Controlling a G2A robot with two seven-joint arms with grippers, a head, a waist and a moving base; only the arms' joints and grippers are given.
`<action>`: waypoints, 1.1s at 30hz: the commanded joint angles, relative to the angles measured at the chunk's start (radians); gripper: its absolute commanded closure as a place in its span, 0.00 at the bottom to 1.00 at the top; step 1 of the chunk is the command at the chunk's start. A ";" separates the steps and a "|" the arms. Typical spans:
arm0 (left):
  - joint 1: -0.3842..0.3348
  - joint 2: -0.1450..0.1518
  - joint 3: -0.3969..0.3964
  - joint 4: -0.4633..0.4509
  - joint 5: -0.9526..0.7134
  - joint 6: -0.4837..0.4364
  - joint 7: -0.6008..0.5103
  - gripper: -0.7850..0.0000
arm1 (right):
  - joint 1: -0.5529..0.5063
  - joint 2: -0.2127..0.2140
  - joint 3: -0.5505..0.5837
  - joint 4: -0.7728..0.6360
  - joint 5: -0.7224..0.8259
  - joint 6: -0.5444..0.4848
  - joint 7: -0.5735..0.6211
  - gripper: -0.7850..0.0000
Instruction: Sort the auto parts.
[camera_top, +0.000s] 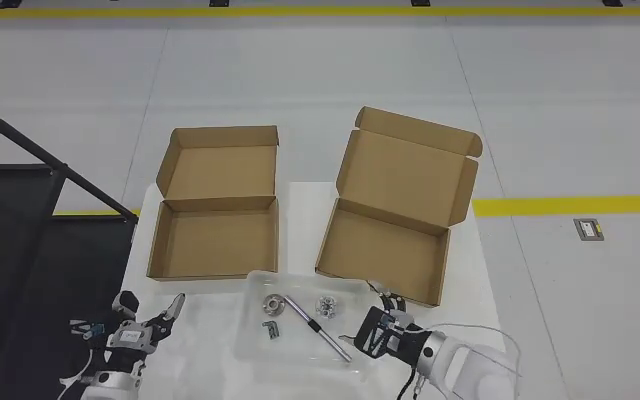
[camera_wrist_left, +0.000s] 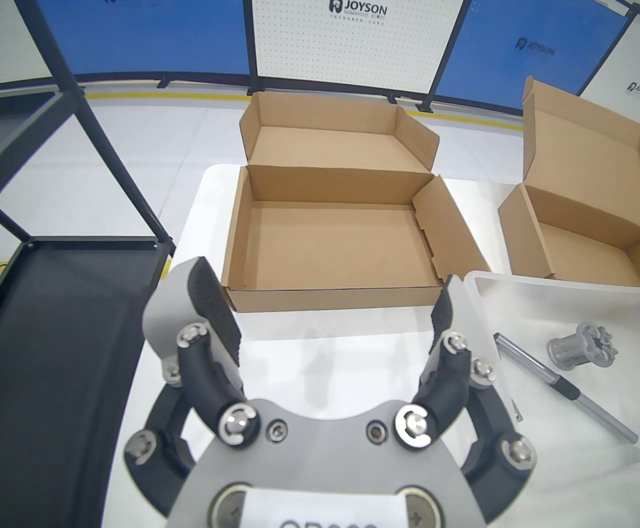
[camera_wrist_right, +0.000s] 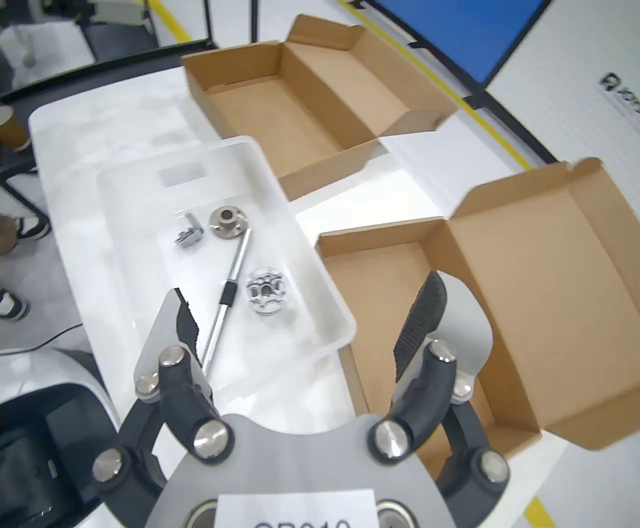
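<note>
Auto parts (camera_top: 298, 312) in clear plastic tray (camera_wrist_right: 140, 220), end effectors spread

Silver metal rod (camera_wrist_right: 226, 300), toothed round disc (camera_wrist_right: 265, 291), flanged hub (camera_wrist_right: 227, 222) and small grey piece (camera_wrist_right: 189, 234), possibly a bracket, lie in the tray on white desk (camera_top: 210, 320). Left open cardboard box (camera_top: 212, 240) and right open cardboard box (camera_top: 385, 250) stand just behind. Left end effector (camera_wrist_left: 327, 290) hovers beside the tray, right end effector (camera_wrist_right: 306, 290) at its corner, both holding nothing.

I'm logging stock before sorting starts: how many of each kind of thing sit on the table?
Cardboard boxes: 2
Clear tray: 1
Metal parts in the tray: 4 (rod, flanged hub, toothed wheel, small bracket)
Total: 7
</note>
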 joint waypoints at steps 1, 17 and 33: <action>-0.001 -0.001 0.002 -0.002 0.002 0.002 -0.001 0.00 | 0.035 -0.007 -0.049 0.032 0.007 -0.009 0.036 0.00; 0.011 -0.007 0.031 -0.015 0.026 -0.007 -0.001 0.00 | 0.259 -0.071 -0.237 0.338 0.154 0.111 0.217 0.00; 0.011 -0.007 0.031 -0.015 0.026 -0.007 -0.001 0.00 | 0.299 -0.085 -0.271 0.298 0.142 0.153 0.346 0.00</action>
